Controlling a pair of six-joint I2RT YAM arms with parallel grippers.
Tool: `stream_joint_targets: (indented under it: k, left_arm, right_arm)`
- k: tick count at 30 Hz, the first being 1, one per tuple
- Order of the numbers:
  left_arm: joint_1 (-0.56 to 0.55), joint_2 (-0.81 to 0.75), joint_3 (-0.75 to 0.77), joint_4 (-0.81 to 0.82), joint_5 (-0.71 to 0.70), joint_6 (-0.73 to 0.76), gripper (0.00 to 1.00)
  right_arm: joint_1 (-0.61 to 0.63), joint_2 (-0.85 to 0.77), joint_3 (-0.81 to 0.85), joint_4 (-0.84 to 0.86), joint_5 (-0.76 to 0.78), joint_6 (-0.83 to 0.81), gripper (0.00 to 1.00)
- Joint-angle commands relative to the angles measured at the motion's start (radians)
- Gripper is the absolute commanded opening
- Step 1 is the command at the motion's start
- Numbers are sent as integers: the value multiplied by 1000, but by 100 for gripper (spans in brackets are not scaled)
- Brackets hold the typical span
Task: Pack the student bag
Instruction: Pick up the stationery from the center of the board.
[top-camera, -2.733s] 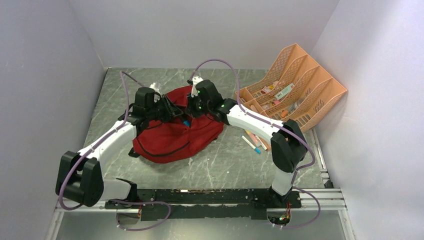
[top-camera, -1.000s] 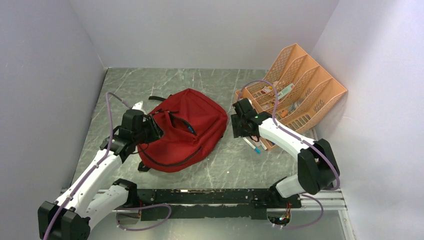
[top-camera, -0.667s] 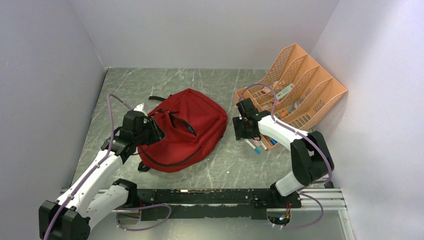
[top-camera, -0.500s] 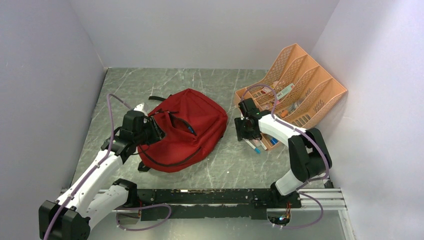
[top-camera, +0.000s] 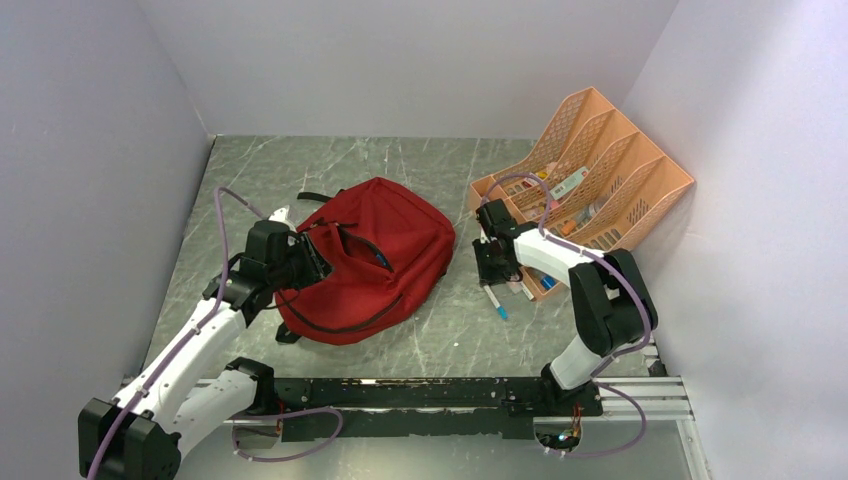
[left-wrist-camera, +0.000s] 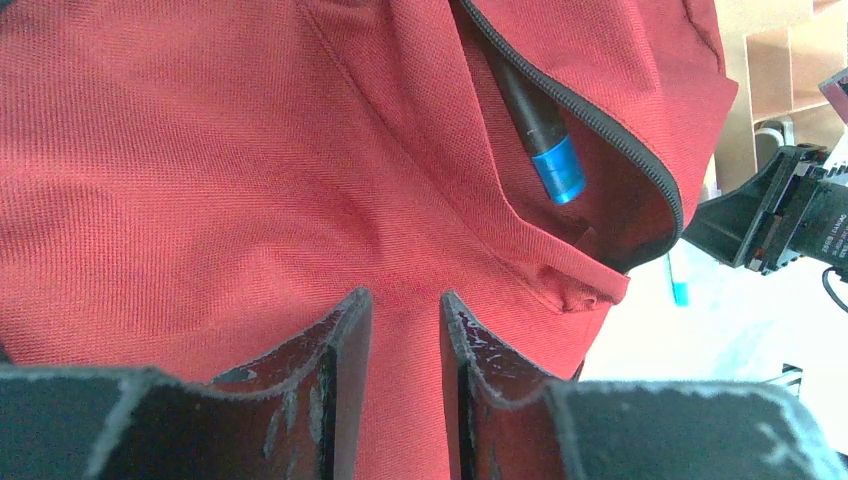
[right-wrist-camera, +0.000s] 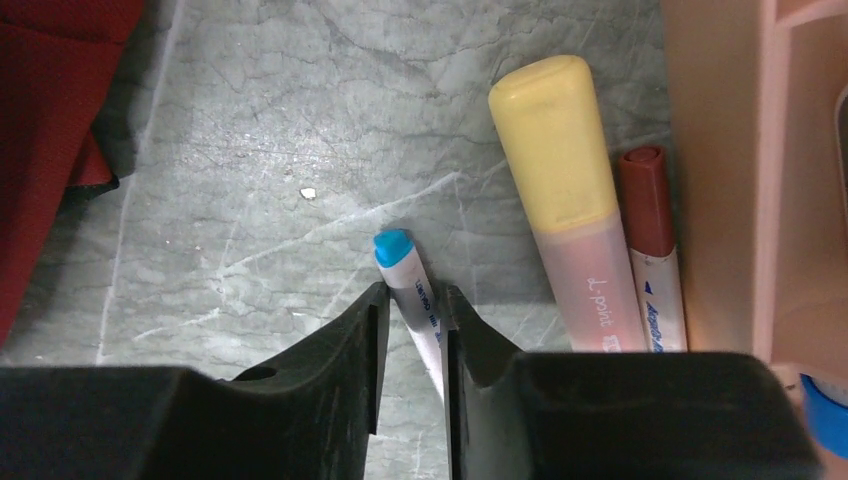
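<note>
The student bag (top-camera: 370, 250) is a dark-red backpack lying flat at the table's left centre, its black zipper open. A dark marker with a blue end (left-wrist-camera: 545, 140) sticks out of the open pocket. My left gripper (top-camera: 305, 262) is at the bag's left edge; in the left wrist view it (left-wrist-camera: 405, 298) is part open over the bag's red fabric (left-wrist-camera: 250, 150). My right gripper (top-camera: 494, 272) is low over the table right of the bag. It (right-wrist-camera: 412, 290) is closing on a white pen with a blue cap (right-wrist-camera: 408, 275), which also shows in the top view (top-camera: 494, 300).
A peach mesh desk organiser (top-camera: 600, 170) stands at the back right with small items in its slots. A yellow-capped highlighter (right-wrist-camera: 565, 170) and a red marker (right-wrist-camera: 648, 230) lie against its base (right-wrist-camera: 720, 150). Walls enclose the table on three sides.
My right arm left the bag's opening, swung right to the pens by the organiser and is closing on the blue-capped pen, turning it. My left arm drew back, its gripper part open.
</note>
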Motion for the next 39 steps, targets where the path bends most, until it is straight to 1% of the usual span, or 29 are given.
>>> stream_joint_targets:
  k: [1, 3, 7, 9, 10, 12, 14, 16, 19, 23, 25, 29, 31, 33, 39]
  left_arm:
    - [6, 5, -9, 43, 45, -13, 36]
    - [6, 6, -6, 52, 56, -12, 36]
    - [6, 4, 14, 63, 81, 9, 36]
    - [6, -4, 27, 78, 104, 27, 37]
    - [6, -11, 31, 92, 123, 38, 37]
    - [5, -34, 35, 129, 168, 57, 38]
    - [4, -56, 31, 184, 232, 66, 41]
    - [1, -74, 25, 243, 292, 58, 45]
    - [-20, -85, 26, 316, 342, 36, 50]
    - [-102, -71, 49, 369, 315, 27, 57]
    - [-165, -54, 60, 389, 280, 29, 58]
    - [-283, -23, 72, 429, 227, 34, 58]
    - [-309, -11, 69, 458, 215, 32, 58]
    - [-326, 0, 70, 451, 191, 34, 56]
    - [-341, 5, 64, 439, 157, 44, 54]
  right_arm:
    - [-8, -11, -26, 22, -29, 27, 27]
    - [-8, -12, -28, 24, -27, 35, 25]
    - [-8, -52, -26, 54, -37, 72, 9]
    - [-8, -102, -26, 81, -45, 101, 2]
    - [-7, -139, -27, 100, -51, 117, 0]
    - [-7, -213, -32, 139, -65, 148, 0]
    - [-6, -291, -30, 172, -88, 184, 0]
    - [-7, -340, -23, 215, -150, 218, 0]
    - [1, -383, -21, 309, -298, 305, 0]
    - [67, -382, -12, 459, -419, 432, 0]
    - [128, -367, 4, 508, -429, 476, 0]
    - [231, -338, 26, 600, -410, 554, 0]
    - [261, -321, 36, 636, -415, 585, 0]
    - [279, -307, 46, 657, -417, 605, 0]
    - [298, -282, 70, 677, -459, 632, 0]
